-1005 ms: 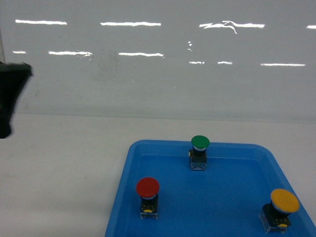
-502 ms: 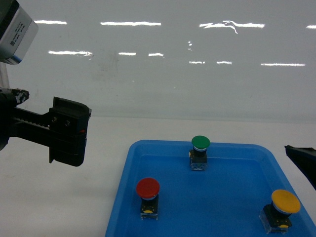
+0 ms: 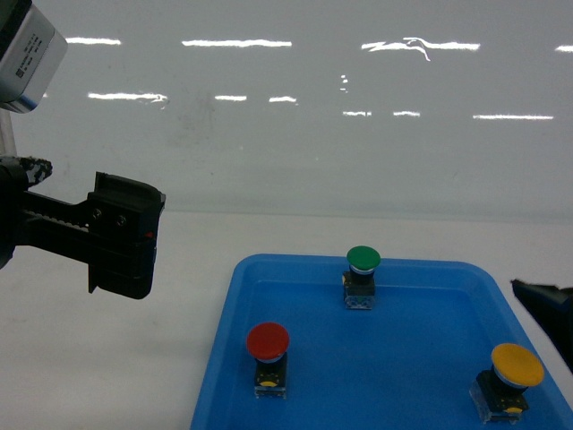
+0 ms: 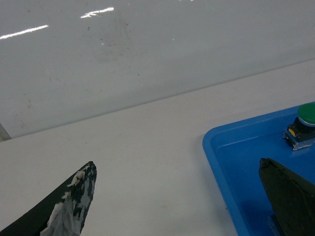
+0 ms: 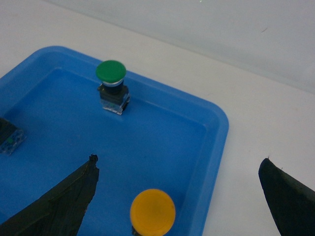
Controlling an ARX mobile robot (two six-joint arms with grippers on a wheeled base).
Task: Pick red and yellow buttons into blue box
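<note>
**A:** What is the head camera showing?

**B:** Three push buttons are sitting upright in a shallow blue tray (image 3: 228, 358) on a white table (image 3: 107, 358). The red button (image 3: 268, 341) is standing near the tray's left wall, the yellow button (image 3: 517, 365) near its right wall, and the green button (image 3: 363, 260) by the far wall between them, all well apart. The left gripper (image 3: 121, 248) is hanging above the table to the left of the tray, touching nothing. Only a dark tip of the right gripper (image 3: 546, 305) is poking in at the right edge, beside the tray's right rim. The deep blue box is not appearing in any view.

**A:** And the left wrist camera?

**B:** The left gripper's fingers (image 4: 74, 201) are framing the shot at the two bottom corners, spread wide with nothing between them. Bare table is lying below, with the tray's far left corner (image 4: 216, 147) and the green button (image 4: 307, 114) at the right.

**A:** The right wrist camera?

**B:** The right gripper's fingers (image 5: 69, 196) are also standing wide apart and empty. The yellow button (image 5: 152, 211) is sitting between them at the bottom edge, close to the tray's right rim (image 5: 216, 147). The green button (image 5: 110, 71) is standing farther back, and a clear switch block (image 5: 11, 138), presumably the red button's, is showing at the left edge.
</note>
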